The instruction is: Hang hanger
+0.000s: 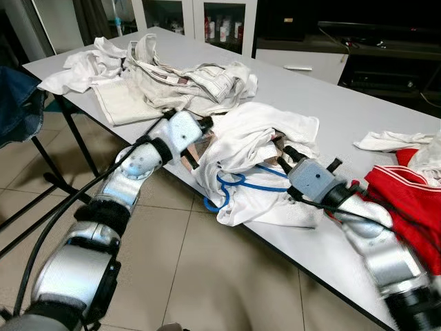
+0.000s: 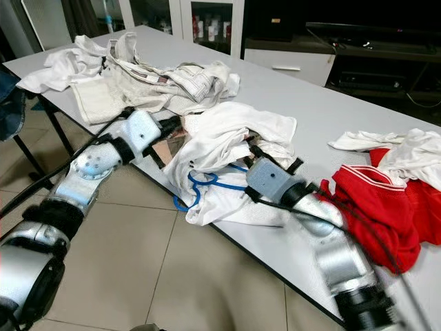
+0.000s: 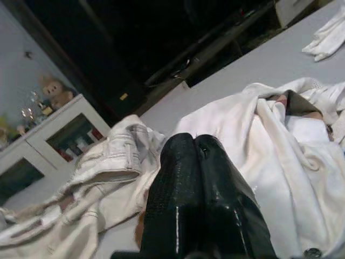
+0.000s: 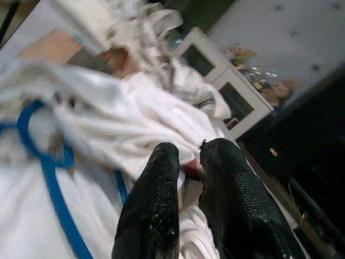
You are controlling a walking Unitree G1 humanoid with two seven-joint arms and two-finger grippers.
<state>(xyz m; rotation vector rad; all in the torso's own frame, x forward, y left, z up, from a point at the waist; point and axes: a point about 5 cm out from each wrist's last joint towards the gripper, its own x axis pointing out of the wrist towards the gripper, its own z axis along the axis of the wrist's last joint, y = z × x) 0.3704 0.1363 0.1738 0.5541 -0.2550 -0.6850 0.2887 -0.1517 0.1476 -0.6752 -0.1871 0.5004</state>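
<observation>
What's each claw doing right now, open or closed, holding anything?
Left claw: closed, empty, beside the crumpled white cloth garment.
Right claw: slightly open, against that garment.

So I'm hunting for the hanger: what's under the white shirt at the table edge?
A blue hanger pokes out from under the white shirt, its hook and parts of its arms showing; the rest of it is covered by cloth.

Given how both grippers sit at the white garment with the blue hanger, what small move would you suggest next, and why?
Probably move the right gripper back toward the hanger's near end, keeping the left one in place. The left gripper, fingers together, and the right gripper sit at opposite sides of the white garment, while the blue hanger hook dangles over the table edge.
</observation>
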